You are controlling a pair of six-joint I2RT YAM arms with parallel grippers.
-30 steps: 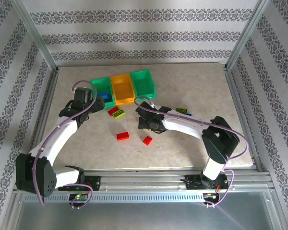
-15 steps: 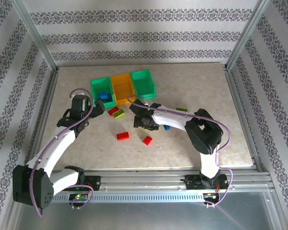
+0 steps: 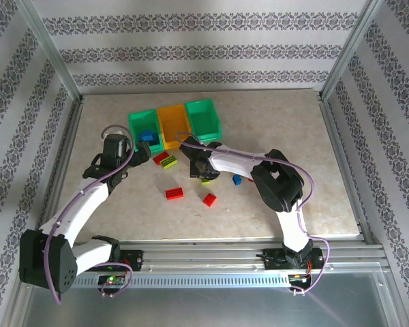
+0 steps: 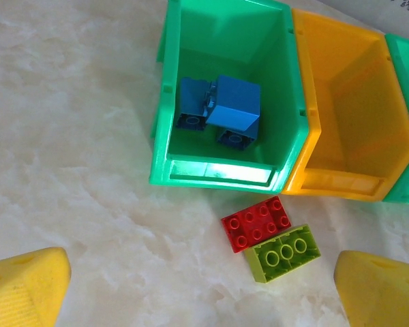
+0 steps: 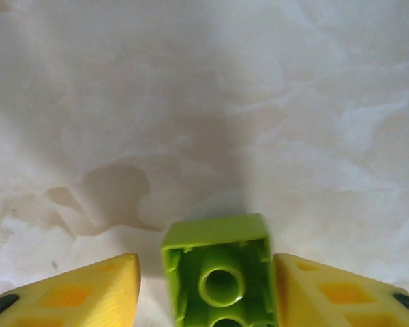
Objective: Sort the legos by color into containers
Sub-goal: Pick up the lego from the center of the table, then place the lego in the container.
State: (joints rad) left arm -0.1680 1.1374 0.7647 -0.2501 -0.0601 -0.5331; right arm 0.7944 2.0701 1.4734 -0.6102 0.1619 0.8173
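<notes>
Three containers stand in a row at the back: a green bin (image 3: 142,124) (image 4: 218,174) holding blue legos (image 4: 232,105), an orange-yellow bin (image 3: 173,124) (image 4: 341,184), and a second green bin (image 3: 203,117). Just in front of them a red lego (image 4: 257,223) and a lime lego (image 4: 283,252) lie side by side. My left gripper (image 3: 138,158) (image 4: 204,286) hovers open above the table beside them. My right gripper (image 3: 202,172) (image 5: 204,266) is open and straddles an upside-down lime lego (image 5: 218,272). One finger (image 5: 327,293) touches it and a gap remains on the other side.
Two more red legos (image 3: 174,193) (image 3: 209,199) lie nearer the table's front. A blue lego (image 3: 237,180) sits beside the right arm's forearm. Metal frame posts and patterned walls enclose the table.
The right arm swung left toward the bins and its jaws narrowed around the lime lego. The left gripper drew back a little from the green bin, staying open.
</notes>
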